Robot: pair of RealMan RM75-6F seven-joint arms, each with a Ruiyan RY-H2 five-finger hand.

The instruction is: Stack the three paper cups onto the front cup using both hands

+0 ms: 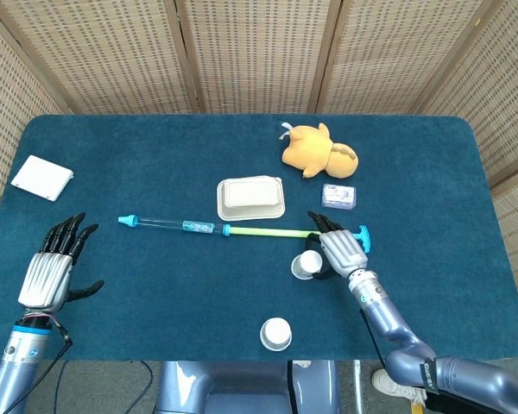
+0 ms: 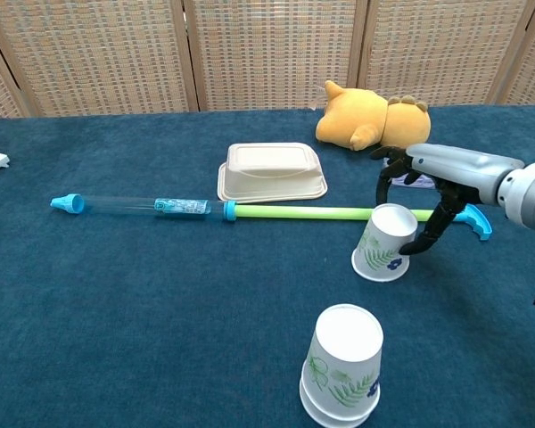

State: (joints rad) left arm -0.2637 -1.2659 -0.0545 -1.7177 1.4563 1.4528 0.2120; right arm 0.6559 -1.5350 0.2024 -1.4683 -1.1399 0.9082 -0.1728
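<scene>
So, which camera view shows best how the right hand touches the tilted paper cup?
The chest view: from the side, the right hand arches over the tilted cup, with a finger against its side. The head view looks down on it, so the hand partly hides the cup and the contact is unclear.

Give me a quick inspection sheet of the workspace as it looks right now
Surface: dark blue felt table.
Job's things: front stack of upturned leaf-print paper cups; single upturned paper cup, tilted.
Clutter: long green-and-clear plastic tube, beige clamshell box, yellow plush toy, small blue packet, white pad.
Hands: right hand grips the single cup; left hand empty, fingers spread.
Cables: black leads below the table edge.
Surroundings: woven wicker screens.
</scene>
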